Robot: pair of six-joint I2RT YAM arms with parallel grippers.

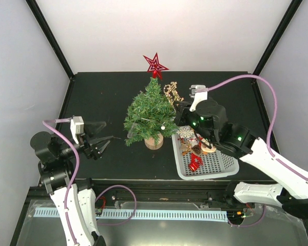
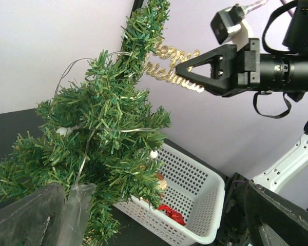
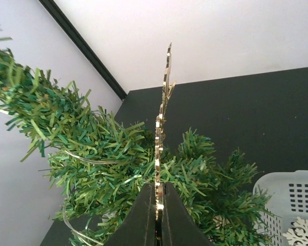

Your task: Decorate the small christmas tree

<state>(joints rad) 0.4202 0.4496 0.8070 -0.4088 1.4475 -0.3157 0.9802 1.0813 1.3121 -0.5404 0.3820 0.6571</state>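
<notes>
The small christmas tree (image 1: 150, 115) stands mid-table on its wooden disc base, with a red star (image 1: 155, 65) on its tip and a thin wire of white beads (image 2: 154, 154) through the branches. My right gripper (image 1: 177, 106) is shut on a gold "Merry Christmas" sign (image 1: 170, 94), held against the tree's upper right side. In the right wrist view the sign (image 3: 162, 128) stands edge-on between the shut fingers (image 3: 143, 220), with branches (image 3: 97, 164) behind it. My left gripper (image 1: 103, 140) hangs open and empty to the left of the tree, its fingers (image 2: 25, 220) wide apart.
A white basket (image 1: 220, 165) sits right of the tree, under the right arm. It holds a white snowflake (image 1: 185, 132), a red ornament (image 1: 195, 163) and several other pieces. A clear plastic piece (image 2: 78, 205) hangs at the tree's lower left. Black frame posts stand at the far corners.
</notes>
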